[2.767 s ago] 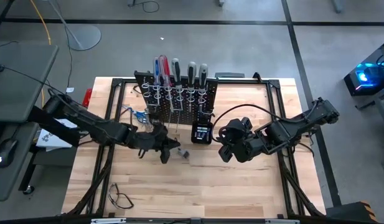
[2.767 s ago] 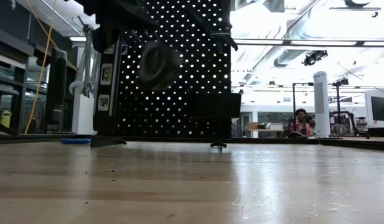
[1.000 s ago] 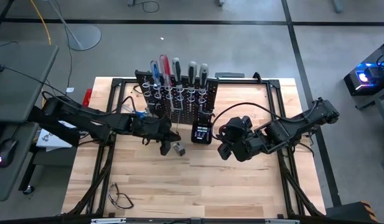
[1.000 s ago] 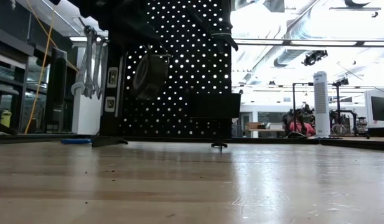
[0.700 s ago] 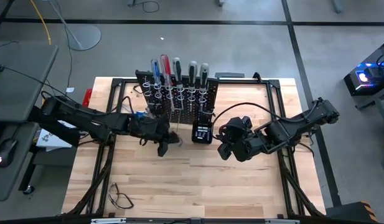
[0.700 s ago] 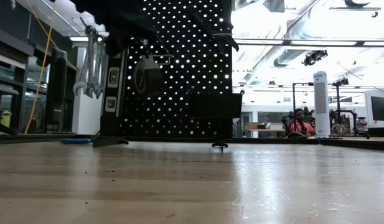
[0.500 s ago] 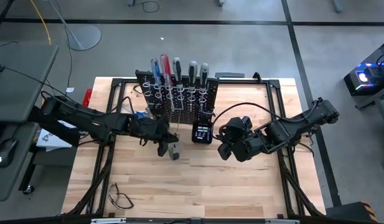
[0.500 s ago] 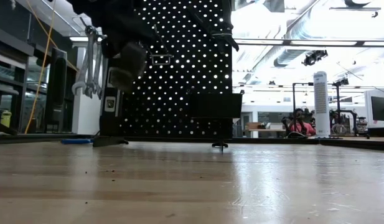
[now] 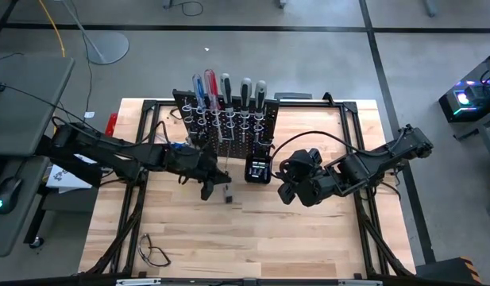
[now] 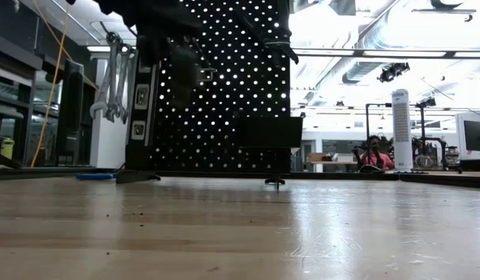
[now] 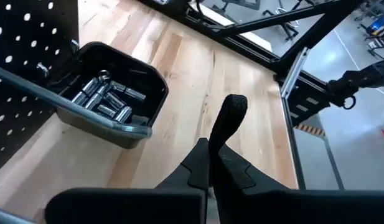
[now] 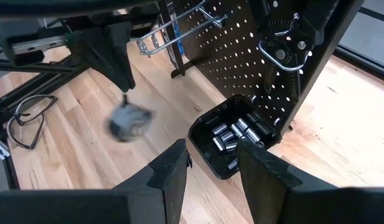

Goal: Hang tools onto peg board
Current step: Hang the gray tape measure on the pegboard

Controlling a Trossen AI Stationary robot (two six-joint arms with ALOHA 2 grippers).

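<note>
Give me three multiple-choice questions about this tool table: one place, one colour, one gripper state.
1. Where do the safety glasses lie? A on the table, left side; B hung on a hook; C on the floor.
2. What colour are the pieces in the small black box? A red; B silver; C blue.
3. The right gripper is: A shut on a wrench; B open, empty; C out of view.
Answers: A, they lie flat on wood; B, the metal shines silver; B, its fingers stand apart around nothing.
</note>
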